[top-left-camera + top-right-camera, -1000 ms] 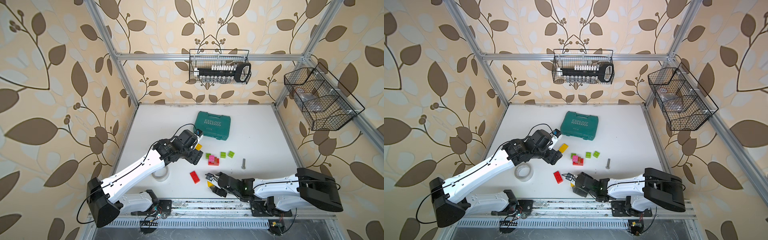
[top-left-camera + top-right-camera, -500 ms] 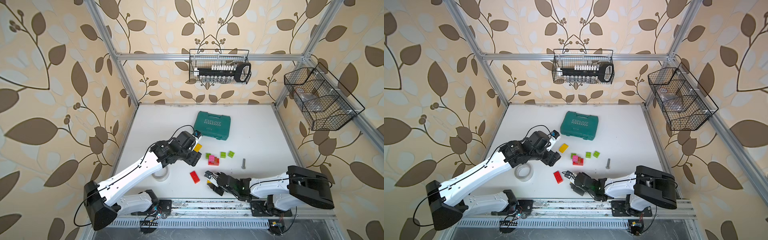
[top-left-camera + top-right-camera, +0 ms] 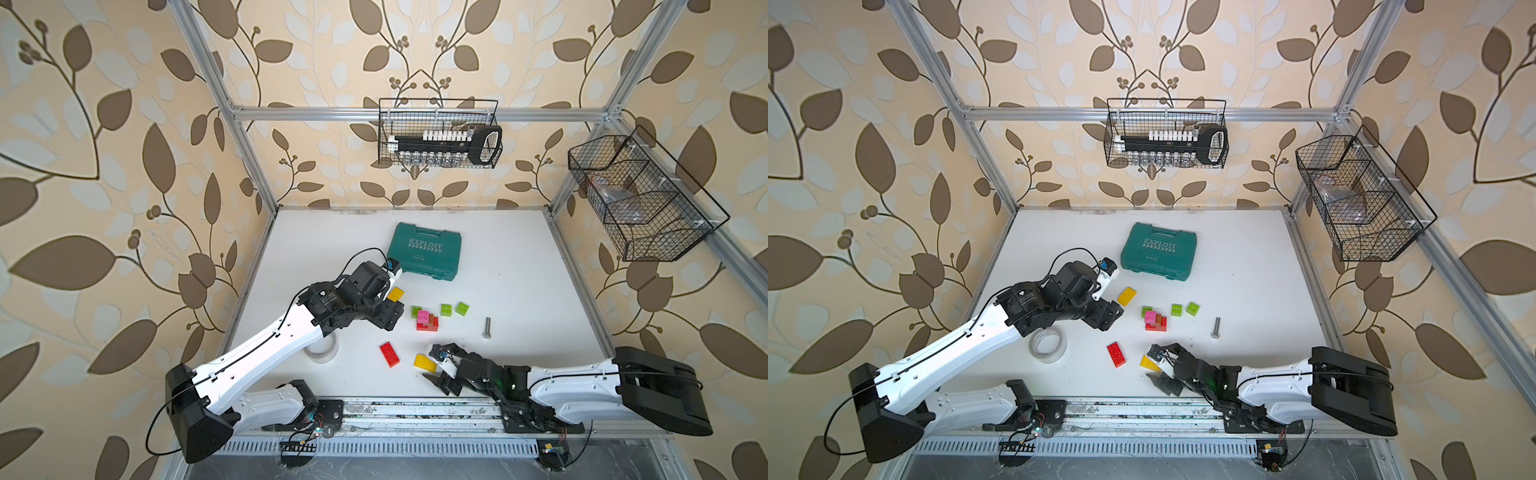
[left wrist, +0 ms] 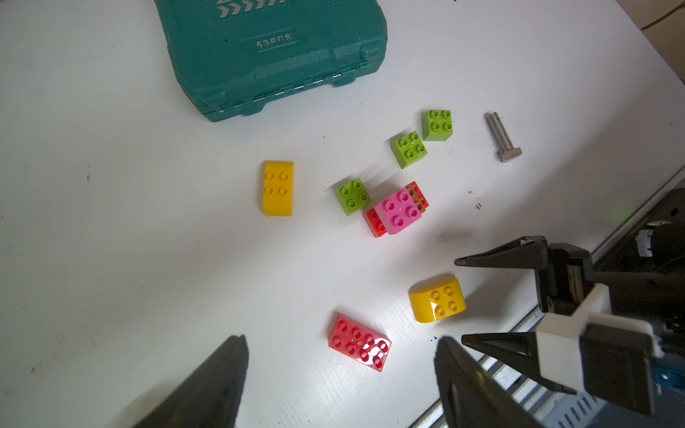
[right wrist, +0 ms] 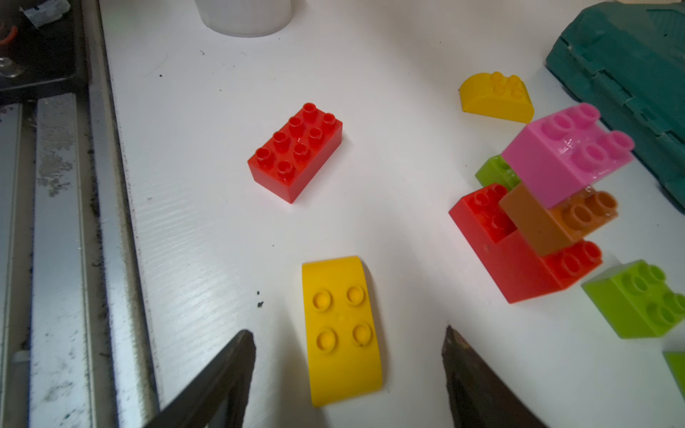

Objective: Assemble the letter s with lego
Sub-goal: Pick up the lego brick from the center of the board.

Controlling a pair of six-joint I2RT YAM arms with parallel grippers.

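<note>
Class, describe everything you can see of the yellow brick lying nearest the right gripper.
The yellow brick is glossy plastic, oblong with a curved top sloping down at both ends and four studs in a square at its middle. It lies flat, studs up, on the white table, touching no other brick. The right gripper has its open jaws either side of it without touching.

Two matching arms here: the left arm [image 3: 266, 345] and the right arm [image 3: 573, 378] both wear glossy white shells on their long links, with chunky black housings at the shoulders and black motor blocks near the wrists. A thin black cable [image 3: 361, 252] runs along the left arm to a blue connector [image 3: 390, 263]. A green light [image 3: 513, 386] glows on the right arm, and the right gripper [image 4: 460, 300] carries slim, pointed black fingers [image 4: 500, 255] on a white mount [image 4: 559, 342].
</note>
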